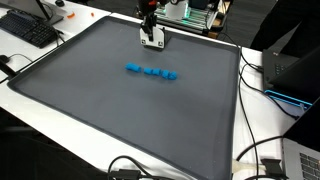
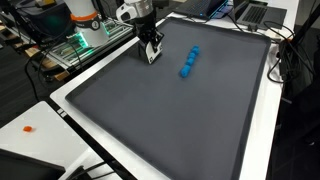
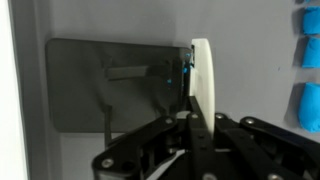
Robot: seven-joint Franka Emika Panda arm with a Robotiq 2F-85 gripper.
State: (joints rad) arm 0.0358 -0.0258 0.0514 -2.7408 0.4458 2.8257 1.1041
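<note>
Your wrist view cuts the blue blocks (image 3: 308, 105) off at its right edge. In both exterior views, on the gray mat (image 1: 100, 115), they're too small for you to count.

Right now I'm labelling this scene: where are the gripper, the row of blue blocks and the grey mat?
gripper (image 1: 153, 44), in an exterior view, between its shut fingertips.
row of blue blocks (image 1: 151, 72), in an exterior view, middle of the row.
grey mat (image 2: 150, 120), in an exterior view, bare middle.

Black keyboard (image 1: 28, 30) beside grey mat (image 1: 120, 125); cables (image 1: 255, 150) and laptop (image 2: 255, 12) nearby.
</note>
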